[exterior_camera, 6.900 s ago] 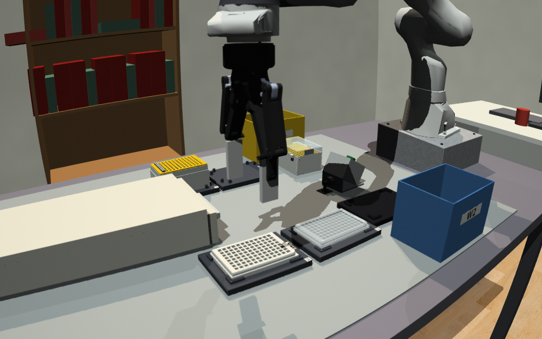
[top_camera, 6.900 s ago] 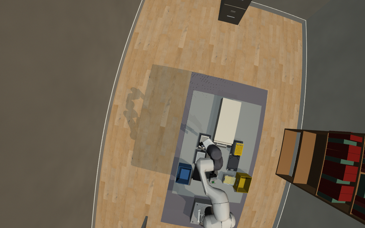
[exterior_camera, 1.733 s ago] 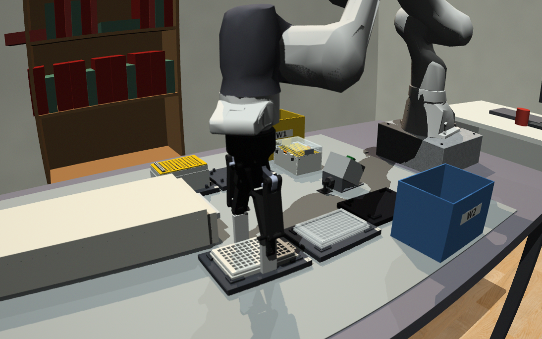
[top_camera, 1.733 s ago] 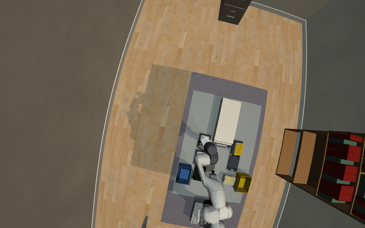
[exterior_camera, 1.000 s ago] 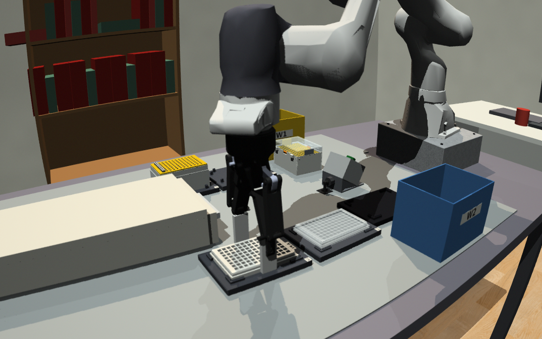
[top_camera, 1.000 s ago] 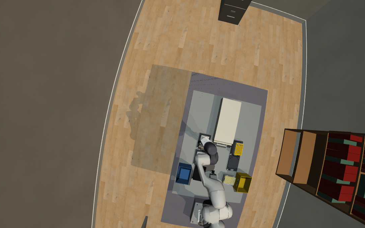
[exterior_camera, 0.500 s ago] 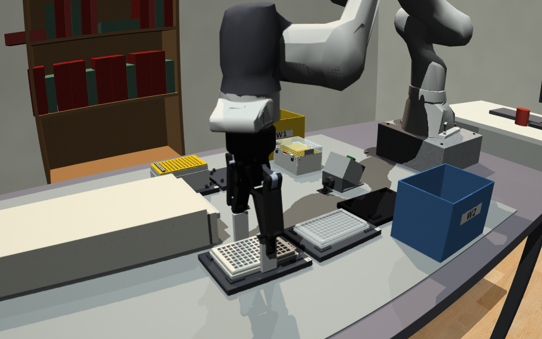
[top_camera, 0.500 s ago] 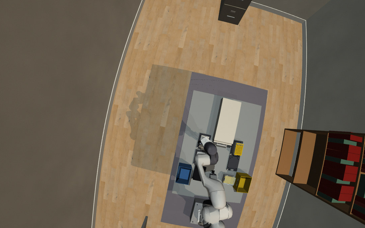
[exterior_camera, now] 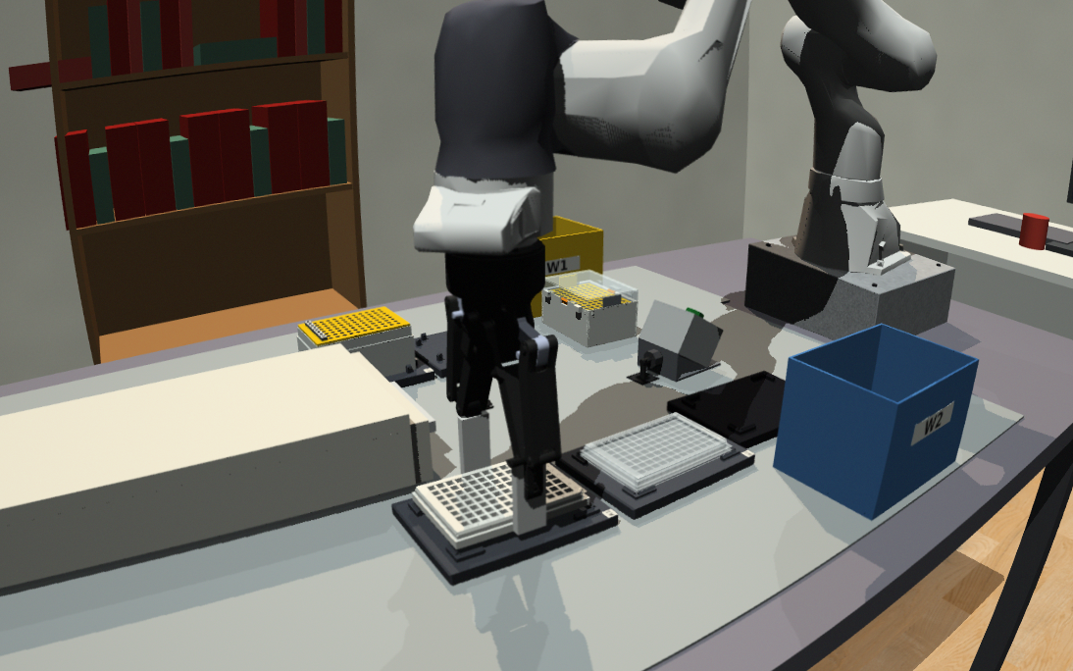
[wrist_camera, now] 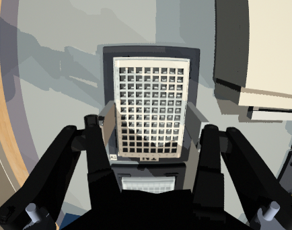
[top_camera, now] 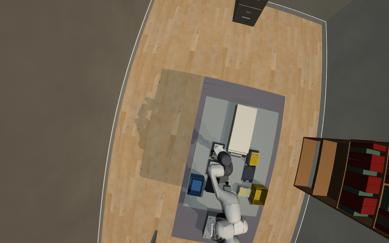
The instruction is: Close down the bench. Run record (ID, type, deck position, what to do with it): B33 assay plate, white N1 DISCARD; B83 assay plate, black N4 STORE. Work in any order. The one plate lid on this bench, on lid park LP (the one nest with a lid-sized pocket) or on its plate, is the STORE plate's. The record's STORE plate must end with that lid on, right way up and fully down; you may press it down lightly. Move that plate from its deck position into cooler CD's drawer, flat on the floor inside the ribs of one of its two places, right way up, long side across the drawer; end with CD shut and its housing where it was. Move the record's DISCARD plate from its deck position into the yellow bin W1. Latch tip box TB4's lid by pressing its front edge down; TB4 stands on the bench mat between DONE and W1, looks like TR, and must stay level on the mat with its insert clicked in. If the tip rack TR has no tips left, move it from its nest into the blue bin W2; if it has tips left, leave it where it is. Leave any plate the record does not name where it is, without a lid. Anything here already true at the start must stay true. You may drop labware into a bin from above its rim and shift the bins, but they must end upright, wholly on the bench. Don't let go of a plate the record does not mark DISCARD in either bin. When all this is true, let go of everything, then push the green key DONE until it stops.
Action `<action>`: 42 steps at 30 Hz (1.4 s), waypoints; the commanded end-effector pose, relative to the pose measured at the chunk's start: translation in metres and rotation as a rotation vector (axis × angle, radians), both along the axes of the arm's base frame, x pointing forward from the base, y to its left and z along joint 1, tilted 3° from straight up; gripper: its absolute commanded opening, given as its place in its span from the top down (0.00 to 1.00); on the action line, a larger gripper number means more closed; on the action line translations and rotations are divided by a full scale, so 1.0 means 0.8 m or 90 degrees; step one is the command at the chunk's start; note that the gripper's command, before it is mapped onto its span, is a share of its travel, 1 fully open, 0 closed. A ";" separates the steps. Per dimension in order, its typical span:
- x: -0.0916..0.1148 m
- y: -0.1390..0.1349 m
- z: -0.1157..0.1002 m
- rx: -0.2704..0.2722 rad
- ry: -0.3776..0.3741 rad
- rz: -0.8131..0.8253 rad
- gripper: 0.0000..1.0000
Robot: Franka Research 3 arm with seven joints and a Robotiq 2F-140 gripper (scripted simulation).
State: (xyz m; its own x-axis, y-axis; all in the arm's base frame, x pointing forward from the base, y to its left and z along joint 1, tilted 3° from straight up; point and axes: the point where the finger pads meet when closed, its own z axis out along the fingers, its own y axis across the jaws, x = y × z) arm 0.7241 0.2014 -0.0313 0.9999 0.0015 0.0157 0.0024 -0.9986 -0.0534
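A white assay plate [exterior_camera: 482, 498] sits in a black nest at the front of the deck; it also shows in the wrist view [wrist_camera: 151, 105]. My gripper [exterior_camera: 500, 488] stands upright over it, shut on the white plate across its short width, one finger on each long side [wrist_camera: 151, 130]. The plate still rests in its nest. A clear plate [exterior_camera: 653, 450] lies on the neighbouring nest to the right. A dark nest with a black flat top [exterior_camera: 728, 402] stands beyond it. The yellow bin W1 [exterior_camera: 570, 248] is at the back.
The long cream cooler CD [exterior_camera: 174, 450] lies shut just left of the gripper. Blue bin W2 [exterior_camera: 874, 413] stands at the right. Tip rack TR [exterior_camera: 354, 330] with its yellow insert, tip box TB4 [exterior_camera: 588, 307] and the grey DONE key housing [exterior_camera: 678, 337] stand behind.
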 end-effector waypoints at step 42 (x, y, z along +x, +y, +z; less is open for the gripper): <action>-0.002 -0.004 0.064 -0.002 0.002 -0.001 1.00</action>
